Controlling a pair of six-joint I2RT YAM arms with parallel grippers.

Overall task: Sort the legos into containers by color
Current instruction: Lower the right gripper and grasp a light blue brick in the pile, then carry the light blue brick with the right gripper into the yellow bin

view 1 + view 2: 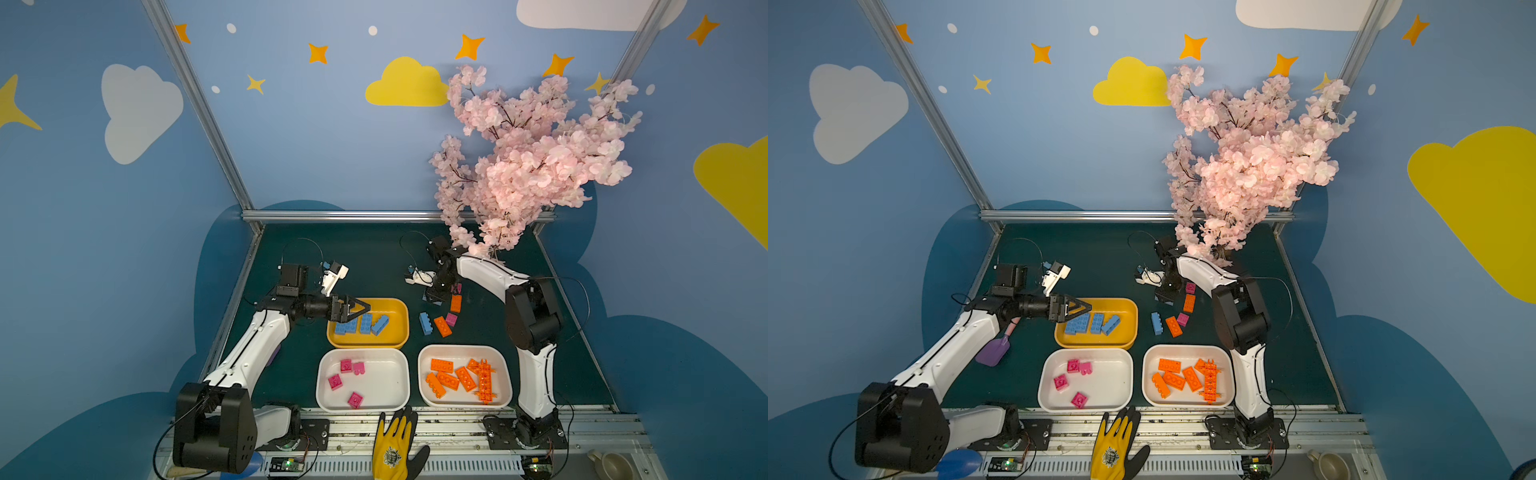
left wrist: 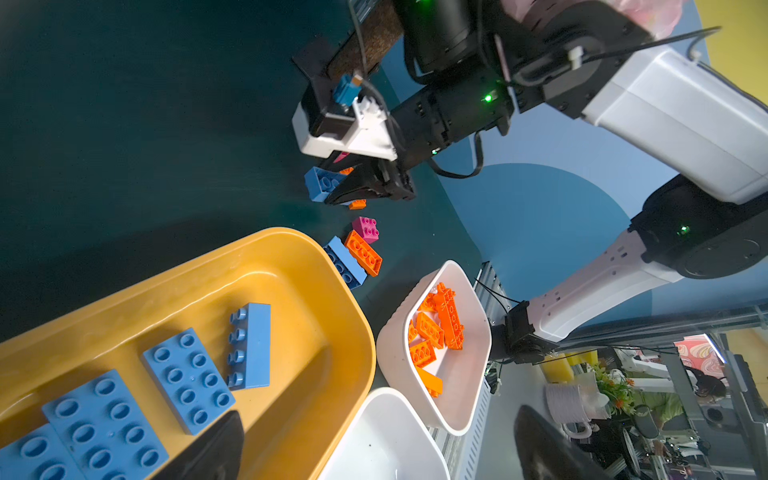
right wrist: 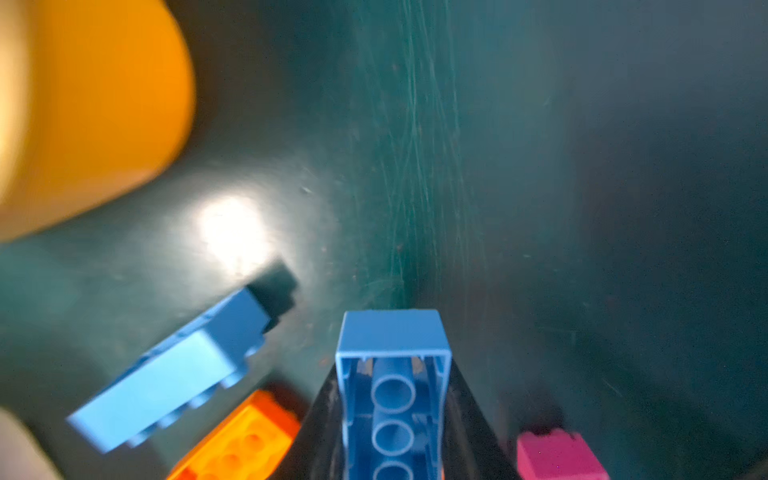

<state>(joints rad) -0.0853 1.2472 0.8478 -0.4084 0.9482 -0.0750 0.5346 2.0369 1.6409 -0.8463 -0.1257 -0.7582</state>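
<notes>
Blue walls (image 1: 311, 145) all round, painted with clouds (image 1: 405, 83) and stars (image 1: 318, 53), over a dark green bench (image 1: 374, 257). Pink blossom tree (image 1: 528, 153) at the back right corner.

At the right claw (image 3: 392, 368): pinched shut on a light-blue brick (image 3: 392, 338), one finger on each long side, hollow underside showing in the right wrist view. Low over the bench.

At the left claw (image 1: 359, 307): spread wide, holding nothing, hanging over the left end of the yellow tray (image 1: 397, 307).

Inside the yellow tray: only blue bricks (image 2: 187, 378), most flat with bumps up, one tipped on its side. Inside the left white tray (image 1: 382, 382), just in front of the yellow one: four small pink bricks (image 1: 335, 381), two touching, two apart. Inside the right white tray (image 1: 453, 352): long orange bricks (image 1: 441, 365) packed close, plus the orange lattice piece (image 1: 485, 380) along their right side.

Out on the bench, right of the yellow tray: a loose blue brick (image 1: 425, 323) on its side, an orange brick (image 1: 442, 326) just beside it, a pink brick (image 1: 451, 319) next. Farther back, near the right claw: a second orange brick (image 1: 456, 303) and a second pink brick (image 1: 456, 287).
</notes>
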